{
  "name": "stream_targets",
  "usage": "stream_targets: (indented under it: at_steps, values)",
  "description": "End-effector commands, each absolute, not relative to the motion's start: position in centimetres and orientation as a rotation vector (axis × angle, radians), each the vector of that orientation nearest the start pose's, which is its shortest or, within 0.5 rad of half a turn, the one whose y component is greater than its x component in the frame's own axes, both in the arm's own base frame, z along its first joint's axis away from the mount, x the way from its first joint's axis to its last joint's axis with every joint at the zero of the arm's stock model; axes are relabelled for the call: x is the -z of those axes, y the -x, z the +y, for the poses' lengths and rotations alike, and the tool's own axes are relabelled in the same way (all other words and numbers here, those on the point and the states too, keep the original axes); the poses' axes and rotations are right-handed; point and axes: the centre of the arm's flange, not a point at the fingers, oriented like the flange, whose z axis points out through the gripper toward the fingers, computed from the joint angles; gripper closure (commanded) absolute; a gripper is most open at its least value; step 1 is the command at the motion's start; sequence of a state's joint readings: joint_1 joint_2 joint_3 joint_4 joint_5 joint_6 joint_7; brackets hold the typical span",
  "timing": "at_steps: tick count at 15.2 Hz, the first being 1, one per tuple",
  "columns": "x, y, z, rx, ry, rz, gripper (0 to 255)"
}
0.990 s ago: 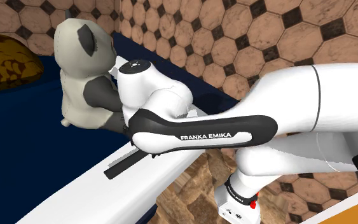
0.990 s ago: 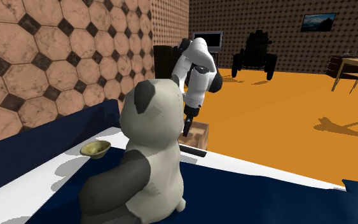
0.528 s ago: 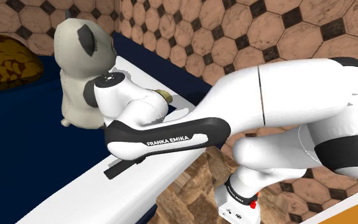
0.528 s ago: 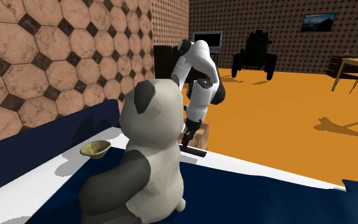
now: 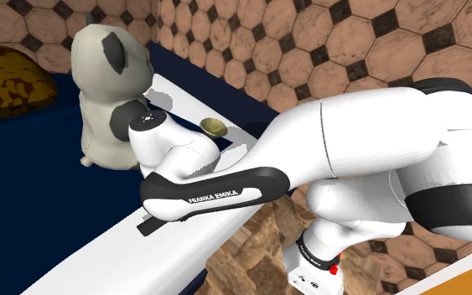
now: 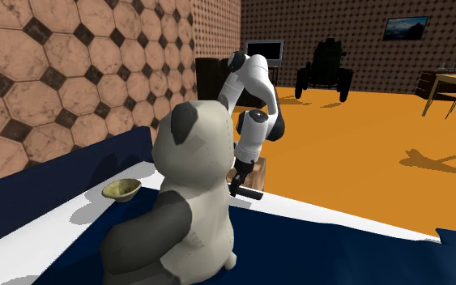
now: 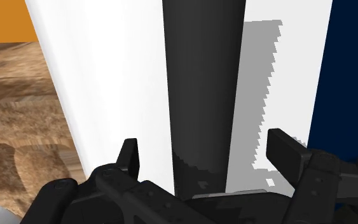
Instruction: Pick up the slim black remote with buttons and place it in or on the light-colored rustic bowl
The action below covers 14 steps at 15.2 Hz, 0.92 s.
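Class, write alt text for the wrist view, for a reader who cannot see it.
A slim black remote lies on a white surface, running straight between the fingers of the open black gripper, which do not touch it. A navy blue area borders the white on one side; a brown wood-grained box and orange floor on the other.

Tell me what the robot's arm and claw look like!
The arm is chunky, rounded and white, with dark bands at its joints and a black strip that says FRANKA EMIKA in white letters. The claw is all black, with two blocky fingers.
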State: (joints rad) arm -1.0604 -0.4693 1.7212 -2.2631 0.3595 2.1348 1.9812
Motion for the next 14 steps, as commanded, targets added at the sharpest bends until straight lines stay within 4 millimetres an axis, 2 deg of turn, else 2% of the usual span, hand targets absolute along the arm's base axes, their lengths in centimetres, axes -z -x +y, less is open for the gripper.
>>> stream_targets:
  at_steps: [1,5,6,14]
  values:
    - [-30.81,-39.07,32.16,0.228,2.350,2.339,0]
    - [-30.82,-39.07,32.16,0.228,2.350,2.339,0]
    - [-30.82,-39.07,32.16,0.228,2.350,2.339,255]
    - [-30.95,-38.78,32.12,0.228,2.351,2.339,255]
